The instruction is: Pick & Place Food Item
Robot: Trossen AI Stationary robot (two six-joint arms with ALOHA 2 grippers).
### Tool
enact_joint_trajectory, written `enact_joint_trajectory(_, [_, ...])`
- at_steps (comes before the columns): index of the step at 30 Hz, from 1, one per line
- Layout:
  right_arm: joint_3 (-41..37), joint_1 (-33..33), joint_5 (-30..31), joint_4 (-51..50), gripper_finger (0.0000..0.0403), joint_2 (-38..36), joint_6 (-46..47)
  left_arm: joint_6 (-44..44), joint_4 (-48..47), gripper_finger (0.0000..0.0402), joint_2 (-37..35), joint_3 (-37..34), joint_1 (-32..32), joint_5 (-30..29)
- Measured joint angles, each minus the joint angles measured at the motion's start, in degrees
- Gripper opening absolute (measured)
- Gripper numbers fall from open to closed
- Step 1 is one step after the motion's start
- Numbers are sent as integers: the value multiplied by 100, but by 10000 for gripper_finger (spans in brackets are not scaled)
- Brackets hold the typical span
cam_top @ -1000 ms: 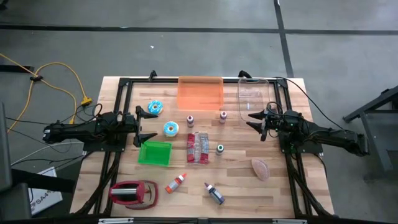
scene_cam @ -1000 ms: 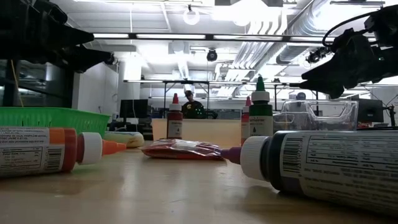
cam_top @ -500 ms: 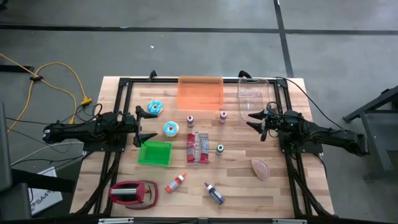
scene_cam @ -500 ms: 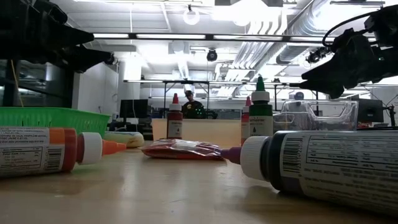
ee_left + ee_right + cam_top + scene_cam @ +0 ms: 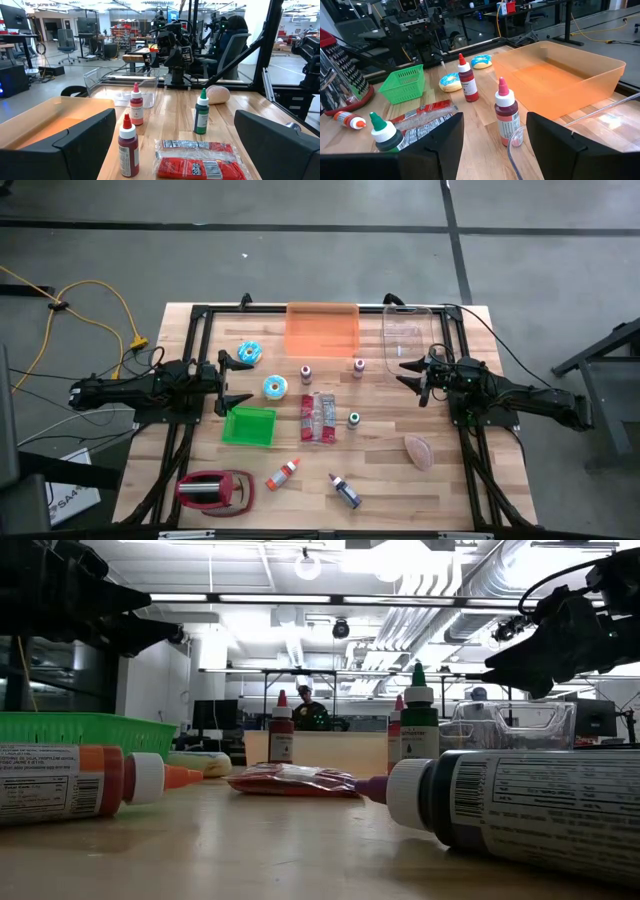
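Our left gripper [image 5: 236, 378] has its fingers wide apart and holds nothing. Our right gripper [image 5: 408, 373] is partly open and holds nothing too. Between them, the red snack packet [image 5: 318, 417] lies flat on the table [image 5: 385, 480], beside the green basket [image 5: 249, 425].

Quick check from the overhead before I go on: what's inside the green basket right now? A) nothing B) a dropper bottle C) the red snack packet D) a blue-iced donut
A: in the high view the green basket shows only its bare green floor, while both blue-iced donuts and the red snack packet lie on the table outside it.
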Motion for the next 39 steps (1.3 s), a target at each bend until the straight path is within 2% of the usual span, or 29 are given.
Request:
enact_joint_trajectory(22, [0, 4, 70, 483, 205, 0, 130, 0, 0, 398, 0, 1, 0, -2])
enact_joint_trajectory(39, [297, 2, 66, 2306, 205, 0, -223, 0, 0, 398, -2, 1, 0, -2])
